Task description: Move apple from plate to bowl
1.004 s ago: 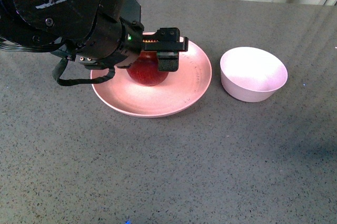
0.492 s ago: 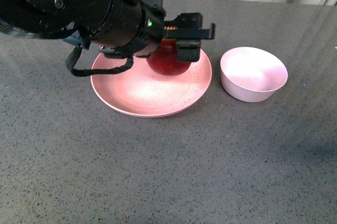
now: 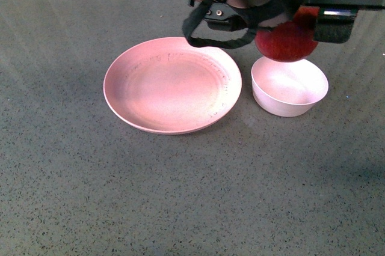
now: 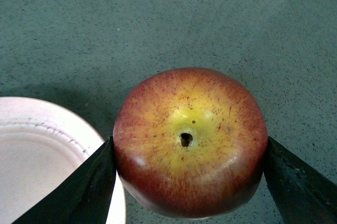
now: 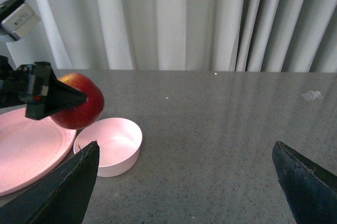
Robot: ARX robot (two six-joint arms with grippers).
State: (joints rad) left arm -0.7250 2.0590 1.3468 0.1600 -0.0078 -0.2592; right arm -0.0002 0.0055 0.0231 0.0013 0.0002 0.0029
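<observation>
Dark-red apple (image 3: 286,43) pinched in left jaws near bowl (image 3: 289,107); right jaws spread.

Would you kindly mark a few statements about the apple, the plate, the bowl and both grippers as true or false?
1. The apple lies on the plate. False: it is held up in the air, and the plate is bare.
2. The left gripper is shut on the apple. True.
3. The apple sits inside the bowl. False: the bowl holds nothing, and the apple hangs in the air beside or just over it.
4. The right gripper is open and holds nothing. True.
5. In the front view the bowl stands to the right of the plate, with a gap between them. True.
</observation>
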